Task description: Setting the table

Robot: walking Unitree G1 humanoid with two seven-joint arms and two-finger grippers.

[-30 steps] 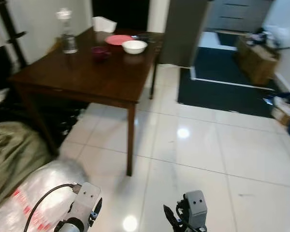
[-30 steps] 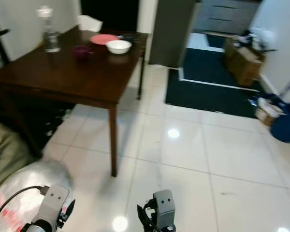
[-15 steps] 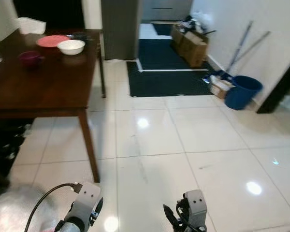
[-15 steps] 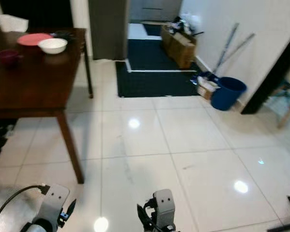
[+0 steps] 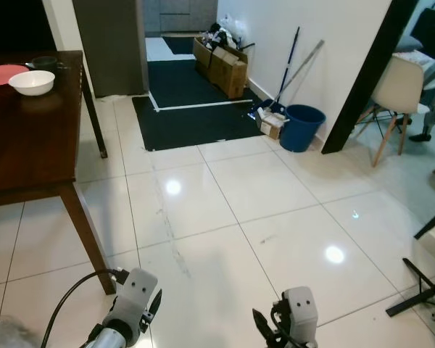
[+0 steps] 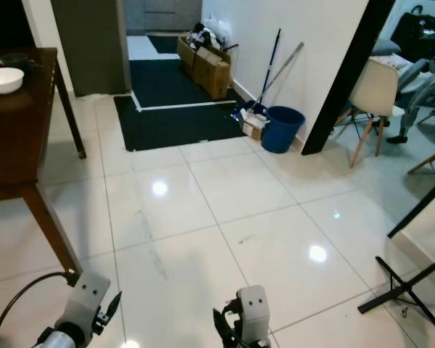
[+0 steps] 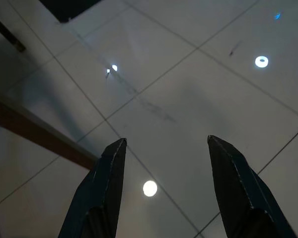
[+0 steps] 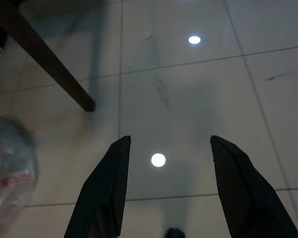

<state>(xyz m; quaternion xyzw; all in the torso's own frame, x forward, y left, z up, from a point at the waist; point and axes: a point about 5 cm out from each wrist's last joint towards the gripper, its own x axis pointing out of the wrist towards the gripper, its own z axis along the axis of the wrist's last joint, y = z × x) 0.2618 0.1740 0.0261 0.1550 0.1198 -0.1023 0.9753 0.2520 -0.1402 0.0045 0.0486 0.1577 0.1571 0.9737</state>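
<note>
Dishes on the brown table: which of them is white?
The bowl is the white one. It sits beside a flat pink plate, and behind it stands a small dark cup. All three rest near the far end of the table.

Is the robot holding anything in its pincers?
No. The left pincer and right pincer are both open and empty, above the floor.

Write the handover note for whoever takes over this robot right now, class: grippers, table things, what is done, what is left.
Left gripper: open, empty, hanging low over the floor tiles.
Right gripper: open, empty, also low.
Job's things: white bowl, pink plate and dark cup sit on the wooden table, to the robot's left.
Done: nothing in hand.
Left: face the table and lay the settings.
</note>
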